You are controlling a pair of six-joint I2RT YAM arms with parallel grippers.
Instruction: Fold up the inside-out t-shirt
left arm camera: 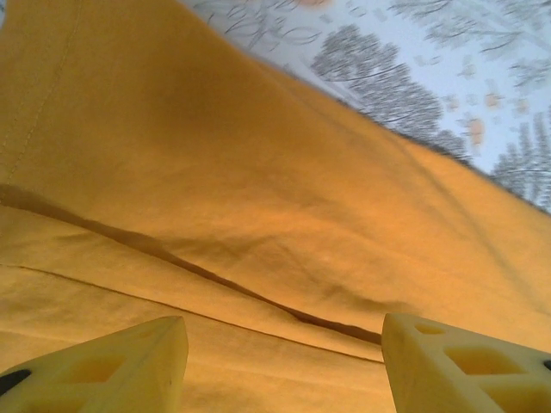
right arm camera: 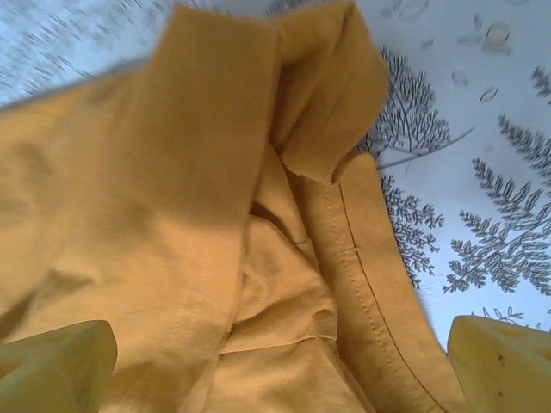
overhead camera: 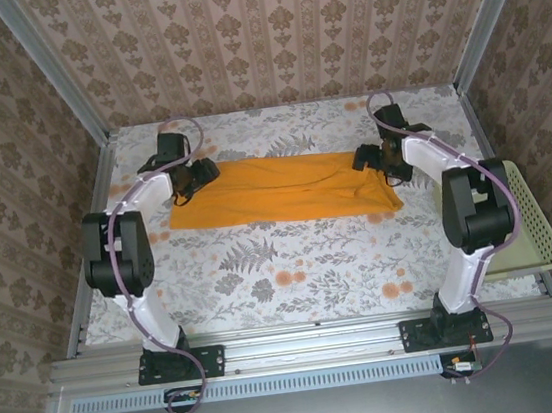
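The inside-out t-shirt [overhead camera: 274, 192] lies as a long mustard-orange band across the far half of the table, its plain face up. My left gripper [overhead camera: 197, 176] hovers at the band's left end and my right gripper [overhead camera: 371, 158] at its right end. In the left wrist view the yellow fingers [left arm camera: 129, 370] stand apart over smooth layered cloth [left arm camera: 258, 172], gripping nothing. The right wrist view has the fingers [right arm camera: 504, 361] spread wide above a bunched sleeve and stitched hem [right arm camera: 172, 215], with nothing pinched between them.
A pale cream mesh basket [overhead camera: 530, 226] sits at the table's right edge beside the right arm. The fern-print tablecloth [overhead camera: 293, 265] covers the table. Wallpapered walls close in the back and both sides.
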